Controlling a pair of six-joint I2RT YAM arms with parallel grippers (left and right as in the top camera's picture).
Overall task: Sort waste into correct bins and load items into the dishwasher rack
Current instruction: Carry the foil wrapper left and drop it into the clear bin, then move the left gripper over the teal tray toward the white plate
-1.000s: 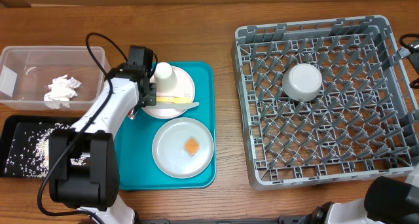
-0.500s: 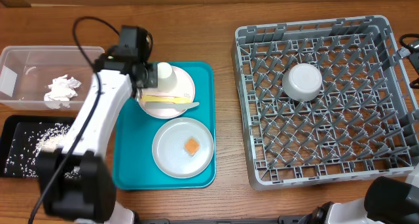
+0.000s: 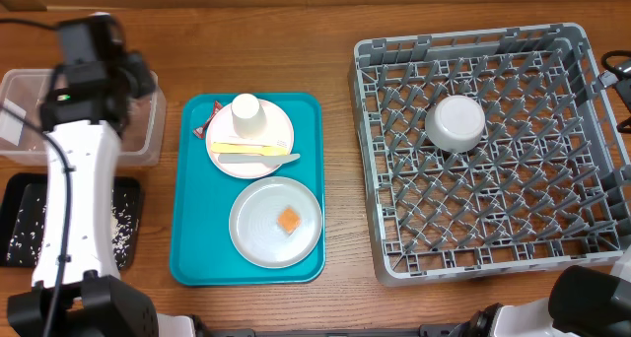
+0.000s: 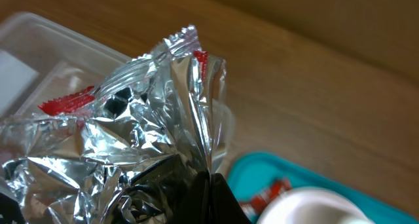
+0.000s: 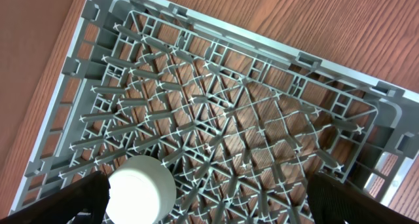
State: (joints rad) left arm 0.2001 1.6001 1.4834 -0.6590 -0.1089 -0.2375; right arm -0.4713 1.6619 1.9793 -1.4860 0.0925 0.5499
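My left gripper [image 4: 208,199] is shut on the crumpled silver foil [image 4: 141,135], which has red wrapper bits [image 4: 65,103] against it. It holds the foil over the clear tub [image 4: 39,37]. In the overhead view the left arm [image 3: 91,61] covers most of the clear tub [image 3: 18,105]. The black tray [image 3: 22,229] holds rice grains. On the teal tray [image 3: 189,248] a pinkish-white plate [image 3: 279,125] carries a white cup [image 3: 245,112], a yellow utensil [image 3: 242,148] and a pale utensil [image 3: 258,159]. A white plate [image 3: 258,240] holds the orange square [image 3: 288,221]. My right gripper [image 5: 213,209] is open over the rack [image 5: 216,119].
A white bowl [image 3: 455,122] sits upside down in the grey rack [image 3: 493,238]; it also shows in the right wrist view [image 5: 141,188]. Red wrappers [image 3: 205,130] lie on the teal tray left of the pinkish-white plate. Bare wood lies between the teal tray and the rack.
My left arm has swung left from the pinkish-white plate to above the clear tub, carrying the foil. The napkin in the tub is now hidden under the arm.
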